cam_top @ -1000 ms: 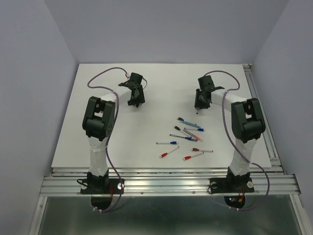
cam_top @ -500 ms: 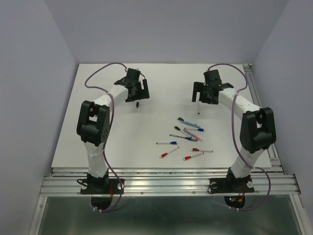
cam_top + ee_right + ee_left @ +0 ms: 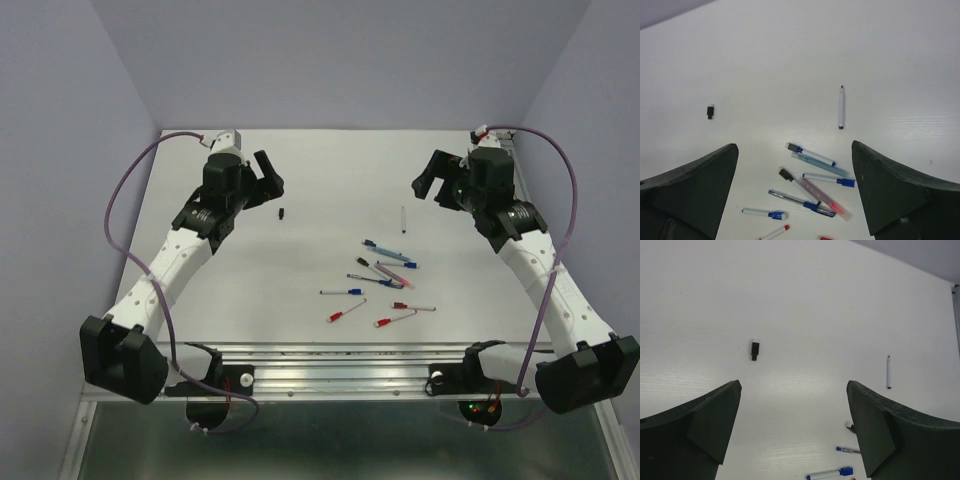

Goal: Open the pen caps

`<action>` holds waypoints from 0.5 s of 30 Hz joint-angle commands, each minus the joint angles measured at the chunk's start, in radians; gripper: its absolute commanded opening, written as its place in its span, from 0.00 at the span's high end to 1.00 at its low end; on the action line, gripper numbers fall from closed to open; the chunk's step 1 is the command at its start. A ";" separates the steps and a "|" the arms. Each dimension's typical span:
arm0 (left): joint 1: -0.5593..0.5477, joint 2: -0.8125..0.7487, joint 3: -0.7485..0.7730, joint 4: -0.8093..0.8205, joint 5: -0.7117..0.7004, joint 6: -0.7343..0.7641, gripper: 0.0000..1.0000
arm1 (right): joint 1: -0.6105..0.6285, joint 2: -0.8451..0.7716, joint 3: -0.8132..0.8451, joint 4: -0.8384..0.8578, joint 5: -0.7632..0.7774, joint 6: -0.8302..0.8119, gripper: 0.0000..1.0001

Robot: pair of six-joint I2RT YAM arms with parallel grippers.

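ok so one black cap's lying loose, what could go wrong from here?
1. The clustered pens lie crossed and touching, so a grasp on one may pinch two or scatter its neighbours.
2. The loose black cap and the bare pen lie apart on open table between the arms. A pass could knock them, and the pen may roll.

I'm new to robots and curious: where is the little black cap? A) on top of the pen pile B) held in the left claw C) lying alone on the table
C: the black cap lies by itself on the table, and the left claw and right claw are both open and empty.
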 commanded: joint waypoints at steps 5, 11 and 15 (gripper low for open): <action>0.011 -0.258 -0.092 0.108 -0.010 -0.028 0.01 | 0.002 -0.156 -0.082 -0.004 0.094 0.120 0.00; 0.013 -0.341 -0.157 0.118 -0.073 -0.057 0.01 | 0.004 -0.241 -0.272 -0.071 -0.159 0.194 0.00; 0.013 -0.369 -0.207 0.143 0.019 -0.086 0.01 | 0.088 -0.333 -0.445 -0.139 -0.086 0.282 0.00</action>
